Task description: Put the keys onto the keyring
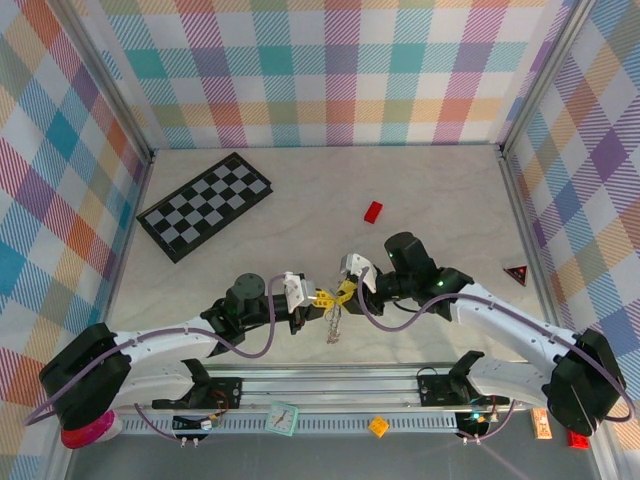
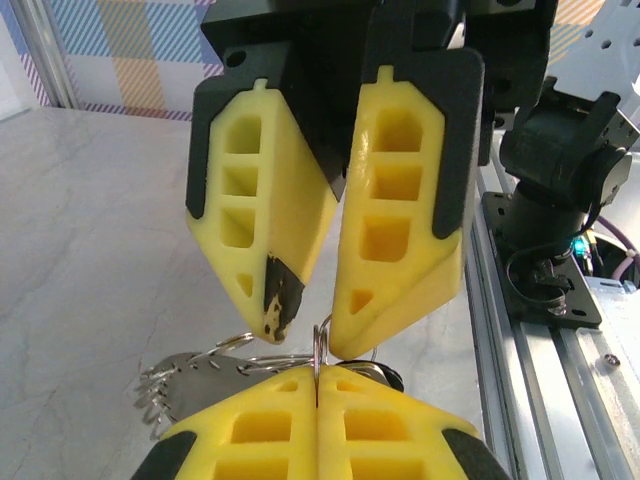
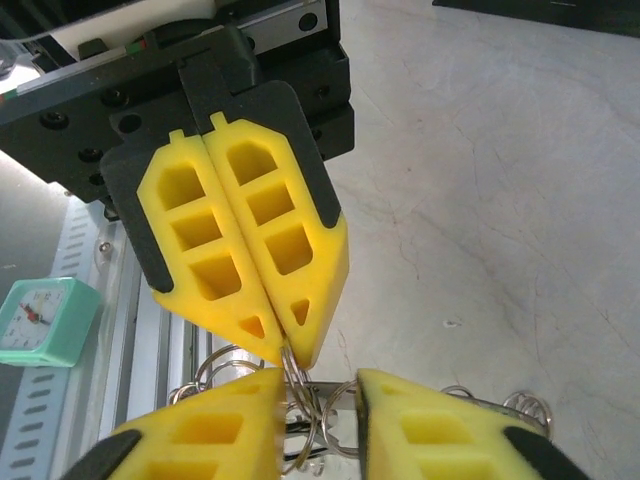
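Bristly silver chain keyring (image 1: 333, 327), long axis towards the arms' bases, pinched in clenched left fingers (image 2: 240, 430); right fingers (image 3: 200, 430) parted.

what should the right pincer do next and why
Probably close the right pincer on the keyring. Its jaws stand open around the wire, right beside the left pincer, which is shut on the same ring, so a second grip would likely steady it for threading.
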Controlling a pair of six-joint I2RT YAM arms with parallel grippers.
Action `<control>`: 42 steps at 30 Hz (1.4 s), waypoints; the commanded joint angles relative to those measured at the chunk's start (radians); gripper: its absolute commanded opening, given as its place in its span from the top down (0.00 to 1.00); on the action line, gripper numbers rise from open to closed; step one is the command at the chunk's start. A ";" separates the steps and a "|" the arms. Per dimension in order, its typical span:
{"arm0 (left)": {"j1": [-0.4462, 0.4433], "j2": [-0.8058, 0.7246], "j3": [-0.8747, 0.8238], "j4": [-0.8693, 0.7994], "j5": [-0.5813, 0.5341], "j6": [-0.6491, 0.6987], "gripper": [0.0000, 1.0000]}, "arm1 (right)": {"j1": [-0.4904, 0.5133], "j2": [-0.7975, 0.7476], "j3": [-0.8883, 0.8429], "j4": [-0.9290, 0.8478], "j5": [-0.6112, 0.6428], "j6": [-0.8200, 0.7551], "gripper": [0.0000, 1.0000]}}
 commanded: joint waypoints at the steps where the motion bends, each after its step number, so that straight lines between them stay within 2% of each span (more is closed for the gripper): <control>1: -0.004 0.003 -0.012 0.117 0.031 -0.017 1.00 | 0.001 0.012 -0.015 0.041 -0.051 -0.001 0.82; 7: -0.005 0.021 -0.024 0.175 0.025 -0.030 1.00 | 0.001 0.022 -0.008 0.039 -0.073 -0.020 0.98; 9: -0.005 0.019 -0.020 0.166 0.011 -0.031 1.00 | 0.001 0.017 -0.001 0.025 -0.071 -0.039 1.00; 11: -0.005 0.007 -0.013 0.125 -0.022 -0.025 0.91 | 0.001 0.013 0.018 -0.013 -0.059 -0.070 1.00; 13: -0.004 -0.023 0.009 0.028 -0.055 0.001 0.75 | 0.001 0.011 0.056 -0.088 -0.027 -0.116 1.00; 15: -0.005 -0.055 0.047 -0.110 -0.060 0.050 0.70 | 0.002 0.020 0.099 -0.169 0.007 -0.165 1.00; 19: -0.005 -0.091 0.126 -0.358 -0.062 0.142 0.68 | 0.017 0.060 0.205 -0.338 0.075 -0.265 1.00; 24: -0.005 -0.086 0.184 -0.470 -0.041 0.175 0.68 | 0.052 0.100 0.297 -0.438 0.127 -0.331 1.00; 29: -0.005 -0.073 0.207 -0.480 -0.028 0.178 0.71 | 0.090 0.130 0.360 -0.484 0.137 -0.364 1.00; 39: -0.003 -0.062 0.221 -0.463 0.001 0.173 0.89 | 0.143 0.180 0.411 -0.524 0.169 -0.393 1.00; 42: -0.003 -0.058 0.218 -0.449 0.010 0.166 0.98 | 0.144 0.165 0.390 -0.490 0.152 -0.371 1.00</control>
